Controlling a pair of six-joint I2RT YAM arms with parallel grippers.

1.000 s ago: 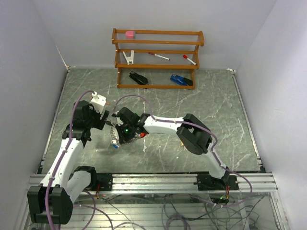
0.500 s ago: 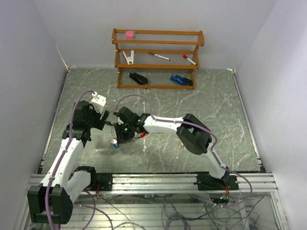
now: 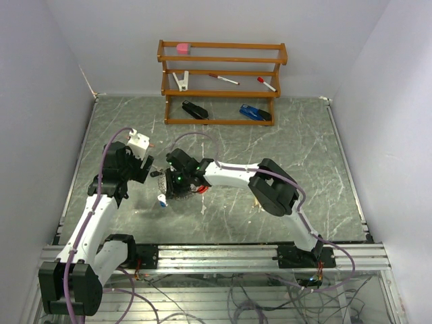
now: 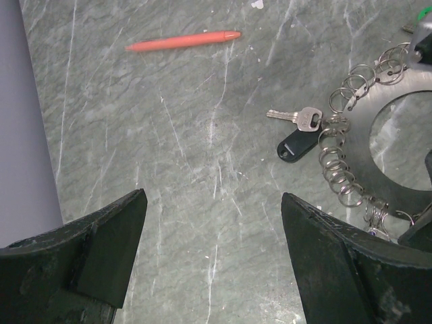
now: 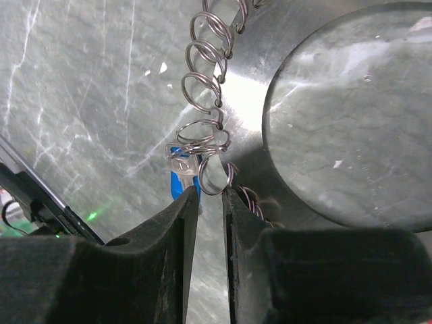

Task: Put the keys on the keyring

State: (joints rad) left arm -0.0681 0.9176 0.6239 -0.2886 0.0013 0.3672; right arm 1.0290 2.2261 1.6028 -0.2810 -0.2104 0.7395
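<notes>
Grey veined table. Keyring lies flat on it under right gripper: shiny flat metal disc with a hole, rim fringed with wire split rings. Left gripper wide, empty. Right jaws narrow at one loop, grip unclear. Silver key with black tag hangs on the rim; blue tag.

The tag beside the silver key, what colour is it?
Black tag; left wrist view shows it best.

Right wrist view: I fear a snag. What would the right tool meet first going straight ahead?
Probably a small split ring on the keyring's edge, just ahead of the right tool; depth unclear.
</notes>
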